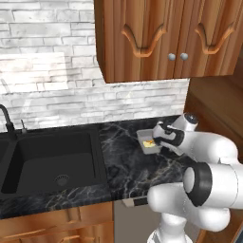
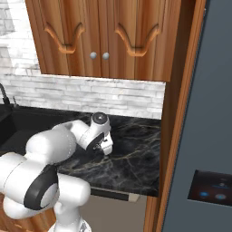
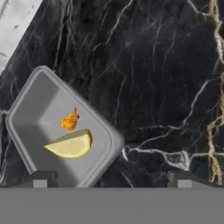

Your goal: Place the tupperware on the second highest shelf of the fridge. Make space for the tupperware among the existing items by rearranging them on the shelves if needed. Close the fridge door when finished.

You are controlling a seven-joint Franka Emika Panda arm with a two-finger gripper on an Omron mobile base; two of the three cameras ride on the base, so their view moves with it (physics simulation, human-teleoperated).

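Note:
The tupperware (image 3: pixel 57 127) is a shallow grey tray holding a yellow wedge and a small orange piece. It lies flat on the black marble counter (image 3: pixel 166 78), near the back right in the left base view, tupperware (image 1: pixel 147 141). My gripper (image 3: pixel 113 180) hangs just above it, open and holding nothing. One fingertip (image 3: pixel 41 179) is over the tray and the other is over bare counter. The gripper (image 1: pixel 158 143) points down at the tray's right side. The fridge (image 2: pixel 213 113) shows as a slate-grey front with a blue-lit panel. Its shelves and the existing items are out of view.
A black sink (image 1: pixel 52 161) with a dark faucet (image 1: pixel 5 121) fills the counter's left. Wooden wall cabinets (image 1: pixel 166 38) hang above the counter. A tall wooden panel (image 2: pixel 174 136) stands between the counter and the fridge. White brick wall lies behind.

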